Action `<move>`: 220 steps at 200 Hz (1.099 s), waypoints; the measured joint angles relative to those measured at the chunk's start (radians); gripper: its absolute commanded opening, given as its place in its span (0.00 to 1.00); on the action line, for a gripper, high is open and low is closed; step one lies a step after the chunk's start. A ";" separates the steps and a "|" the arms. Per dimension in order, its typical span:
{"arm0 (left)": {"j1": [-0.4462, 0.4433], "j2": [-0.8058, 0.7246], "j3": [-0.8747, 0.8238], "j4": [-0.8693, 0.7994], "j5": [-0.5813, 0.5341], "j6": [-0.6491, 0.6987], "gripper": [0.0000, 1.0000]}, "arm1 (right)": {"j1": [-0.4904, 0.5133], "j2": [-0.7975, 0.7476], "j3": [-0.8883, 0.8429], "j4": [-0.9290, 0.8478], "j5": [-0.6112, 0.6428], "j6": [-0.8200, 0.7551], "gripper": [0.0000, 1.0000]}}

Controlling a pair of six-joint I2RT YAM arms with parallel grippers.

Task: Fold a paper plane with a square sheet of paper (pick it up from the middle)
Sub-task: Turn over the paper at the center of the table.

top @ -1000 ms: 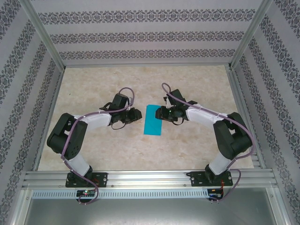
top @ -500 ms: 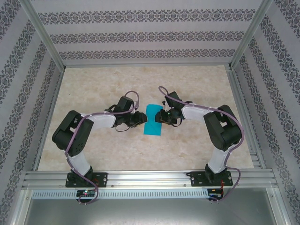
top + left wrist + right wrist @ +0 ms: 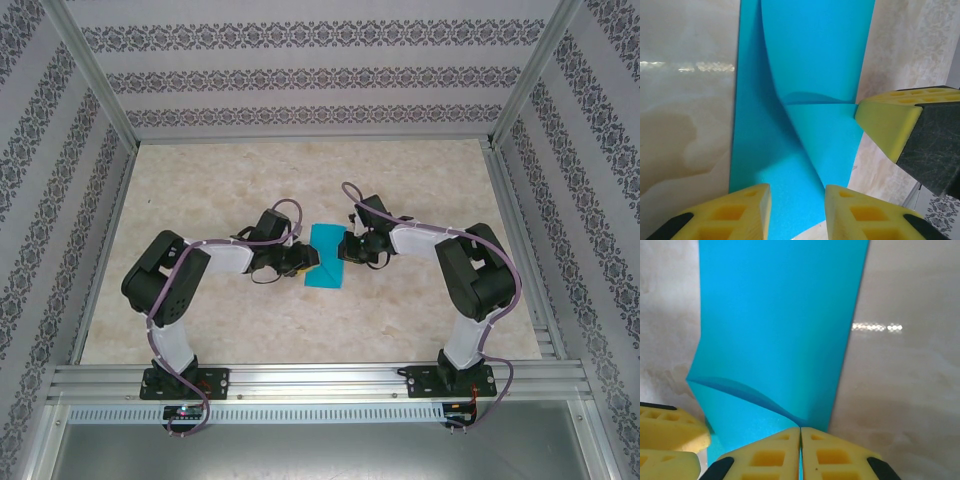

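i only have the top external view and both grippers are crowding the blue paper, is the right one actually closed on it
Observer: Yes. In the right wrist view the right gripper is shut, with an edge of the blue paper pinched between its fingers.
Operator: and the left one, gripping too
Observer: No. The left wrist view shows the left gripper open, with the paper lying in the gap between its fingers.
Operator: is the paper lying flat
Observer: Not fully. One layer bows up off the layer beneath it, rising toward the right gripper's pinch.
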 measured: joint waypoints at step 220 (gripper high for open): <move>-0.027 0.109 0.074 0.131 0.042 -0.001 0.36 | -0.031 -0.031 -0.042 0.037 -0.019 0.026 0.12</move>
